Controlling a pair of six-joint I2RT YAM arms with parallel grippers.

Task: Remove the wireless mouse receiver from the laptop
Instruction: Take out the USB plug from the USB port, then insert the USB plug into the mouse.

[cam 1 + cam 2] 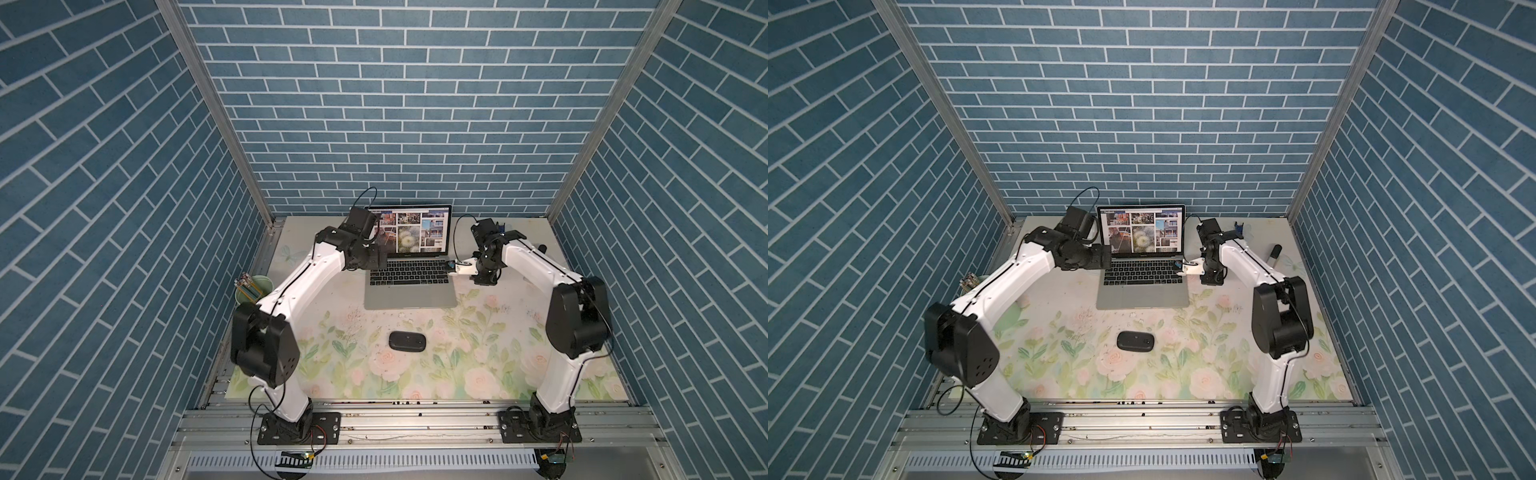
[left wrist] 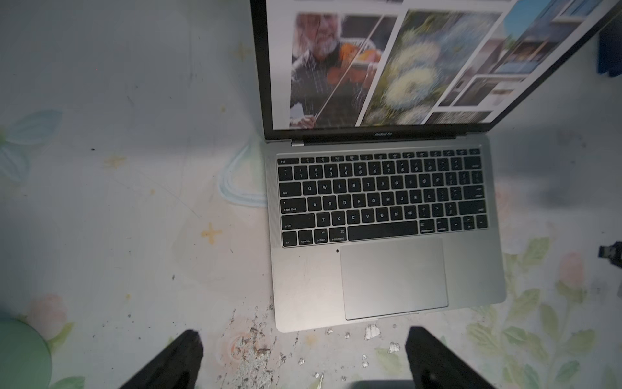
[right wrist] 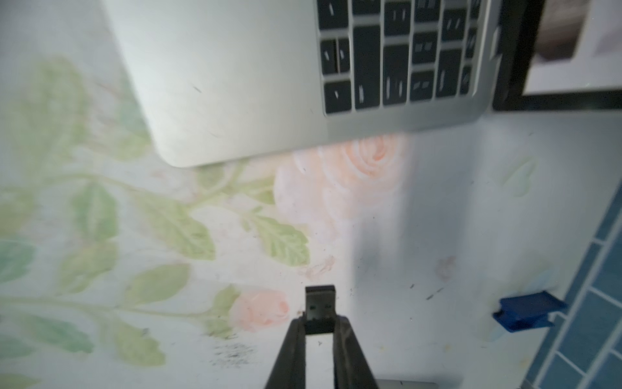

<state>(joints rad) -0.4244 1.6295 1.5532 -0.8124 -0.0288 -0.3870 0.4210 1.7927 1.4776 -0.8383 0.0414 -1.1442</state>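
- The right jaws are pinching the wireless mouse receiver (image 3: 320,310) by its dark body, and its metal plug end is sticking out past the tips.
- In the right wrist view the wireless mouse receiver is hanging over the table (image 3: 420,219), out of the laptop (image 3: 235,84), with bare floral surface showing between the plug and the laptop's side edge.
- In both top views the wireless mouse receiver (image 1: 451,263) (image 1: 1178,263) is held some way out from the laptop's right edge, level with the front rows of the keyboard.
- The left jaws are standing wide apart and gripping nothing; the left wrist view is showing only the worn table (image 2: 134,202) between the two black fingers (image 2: 181,360).
- In both top views the left arm's end is hanging by the laptop's left edge near the hinge.
- The laptop (image 1: 409,291) (image 1: 1142,297) is lying open near the back of the table, and its screen is showing a grid of photos.
- A flat black mouse (image 1: 407,341) (image 1: 1136,340) is lying on the table in front of the laptop, well apart from both arms.
- A green cup (image 1: 253,286) holding pencils is standing at the table's left edge, partly behind the left arm.
- A blue clip (image 3: 528,311) is lying near the back wall, and a black-capped white stick (image 1: 1275,253) is lying behind the right arm.
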